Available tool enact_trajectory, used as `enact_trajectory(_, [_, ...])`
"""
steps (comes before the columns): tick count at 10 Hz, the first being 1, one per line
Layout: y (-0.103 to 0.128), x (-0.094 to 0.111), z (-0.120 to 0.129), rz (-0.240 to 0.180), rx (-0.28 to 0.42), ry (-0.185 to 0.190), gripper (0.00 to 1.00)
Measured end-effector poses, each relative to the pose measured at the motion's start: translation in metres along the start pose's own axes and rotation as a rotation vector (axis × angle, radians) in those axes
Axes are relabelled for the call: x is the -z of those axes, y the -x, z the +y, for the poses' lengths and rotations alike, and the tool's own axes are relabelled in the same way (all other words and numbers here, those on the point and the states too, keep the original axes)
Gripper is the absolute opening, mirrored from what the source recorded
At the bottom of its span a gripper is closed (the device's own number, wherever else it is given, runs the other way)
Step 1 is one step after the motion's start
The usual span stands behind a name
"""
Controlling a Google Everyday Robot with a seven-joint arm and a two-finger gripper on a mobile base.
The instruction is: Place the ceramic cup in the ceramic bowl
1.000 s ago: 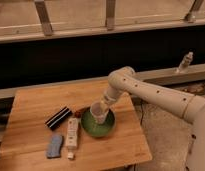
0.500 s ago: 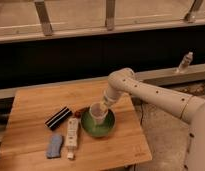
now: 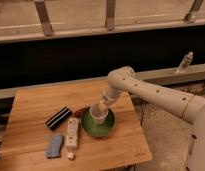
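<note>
Wooden table (image 3: 26, 120) holds everything; the white robot arm (image 3: 161, 95) reaches in from the right and bends down over the table's right half. Ceramic bowl (image 3: 97, 125), green and glossy, sits there. Ceramic cup (image 3: 99, 113) is upright over the bowl's interior, apparently in it or just above its bottom; can't tell if it's resting yet. Gripper (image 3: 102, 104) is right at the cup's rim; can't tell whether it's clamped or parted. Judgement: nearly done; left is confirming set-down, letting go if it hasn't yet, retreating. Left of bowl: white bottle (image 3: 72, 134), black bar (image 3: 58, 117), blue-grey object (image 3: 55, 145).
</note>
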State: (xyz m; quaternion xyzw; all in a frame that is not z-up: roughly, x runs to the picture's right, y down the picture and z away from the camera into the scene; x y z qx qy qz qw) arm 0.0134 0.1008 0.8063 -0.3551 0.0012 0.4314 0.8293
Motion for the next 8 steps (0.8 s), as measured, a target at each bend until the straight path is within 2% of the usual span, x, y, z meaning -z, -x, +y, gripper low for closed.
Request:
enact_trajectory(3, [-0.001,0.025,-0.009,-0.029,-0.015,-0.044,0.80])
enact_trajectory(5, [-0.009,0.051,-0.021,-0.070,-0.051,-0.086,0.80])
enact_trajectory(6, [-0.022,0.075,-0.034,-0.094,-0.099,-0.137,0.80])
enact_trajectory(7, [-0.036,0.090,-0.043,-0.113,-0.153,-0.188,0.80])
enact_trajectory(8, [-0.046,0.101,-0.050,-0.125,-0.189,-0.224,0.80])
